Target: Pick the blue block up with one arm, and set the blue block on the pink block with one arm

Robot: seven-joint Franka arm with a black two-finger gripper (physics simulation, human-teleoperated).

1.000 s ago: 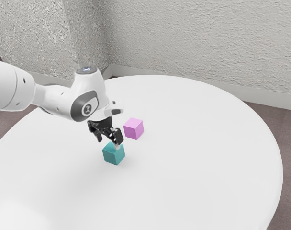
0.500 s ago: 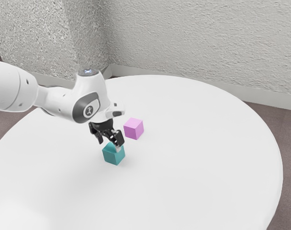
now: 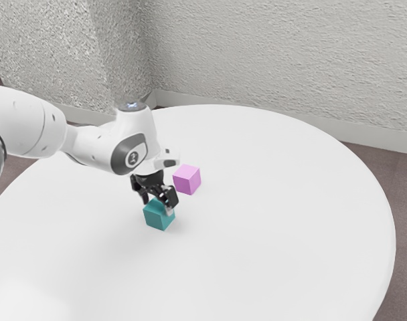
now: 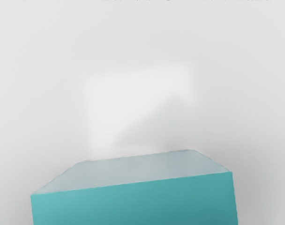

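Reaches in from the exterior view's left on a white arm (image 3: 90, 144), end effector (image 3: 156, 200) poised directly above the blue block (image 3: 158, 216) — fingers apart, straddling its top, not clamped. Needs, by the look of it, only a short straight drop before closing. Offers a cube squared to the hand, no long axis to favour. Finds the pink block (image 3: 187, 179) just beside, farther back toward the exterior view's right. Plays out on a round white worktop (image 3: 290, 221) — rough plaster walls (image 3: 290, 53) behind.
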